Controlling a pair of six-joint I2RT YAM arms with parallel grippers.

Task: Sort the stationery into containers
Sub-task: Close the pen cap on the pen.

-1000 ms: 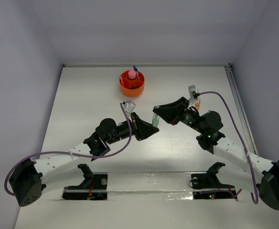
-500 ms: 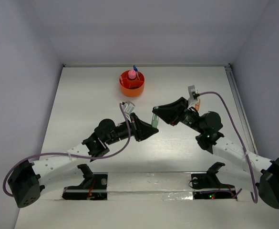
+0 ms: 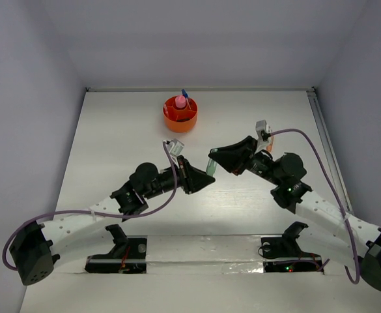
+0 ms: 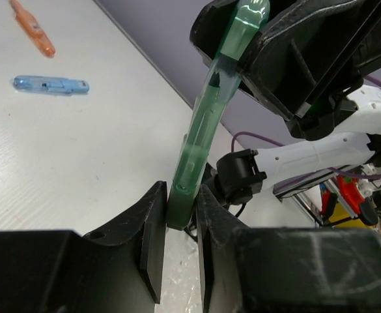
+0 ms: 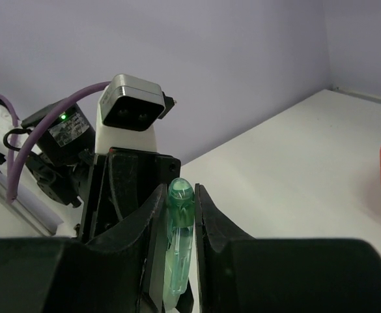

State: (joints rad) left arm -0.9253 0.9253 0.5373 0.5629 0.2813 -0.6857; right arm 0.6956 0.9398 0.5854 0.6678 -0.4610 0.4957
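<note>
Table [image 3: 112, 130]: white, walled on three sides. Left gripper [image 4: 180, 215]: fingers pressed together on the lower end of the green pen [image 4: 206, 124], raised above mid-table. Right gripper [image 5: 179, 195]: clamped on the same pen's upper end, so both hold it at once; judged a hand-over in progress. Orange tub [image 3: 170, 120]: far centre, well apart from both grippers, already holding a pink piece [image 3: 179, 102] and a blue-tipped item [image 3: 185, 92]. Blue pen [image 4: 50, 84]: loose on the table, unsorted. Orange piece [image 4: 32, 29]: loose near it, unsorted. Status: partly done; the green pen and two loose items are left to go in the tub.
</note>
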